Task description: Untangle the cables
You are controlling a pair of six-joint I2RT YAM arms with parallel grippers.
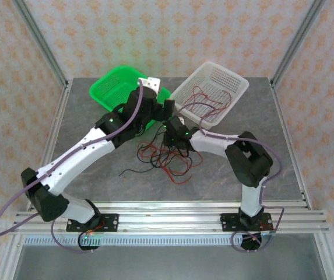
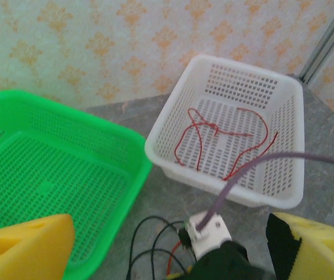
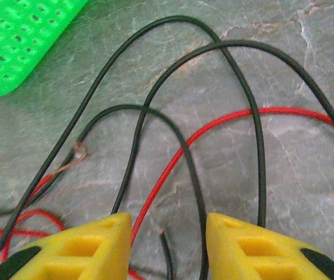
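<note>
The right gripper has its fingers spread, straddling red and black strands of the cables loose on the table. Lower fully, close on one strand only, then draw it clear slowly. The left gripper is likewise spread, holding nothing. More red strands lie in the white basket, at 1 o'clock from the pile. Crossings beneath the right fingers are cut off, so which strand lies on top cannot be determined.

cables red/black | green basket | white basket | table grey-veined
</note>
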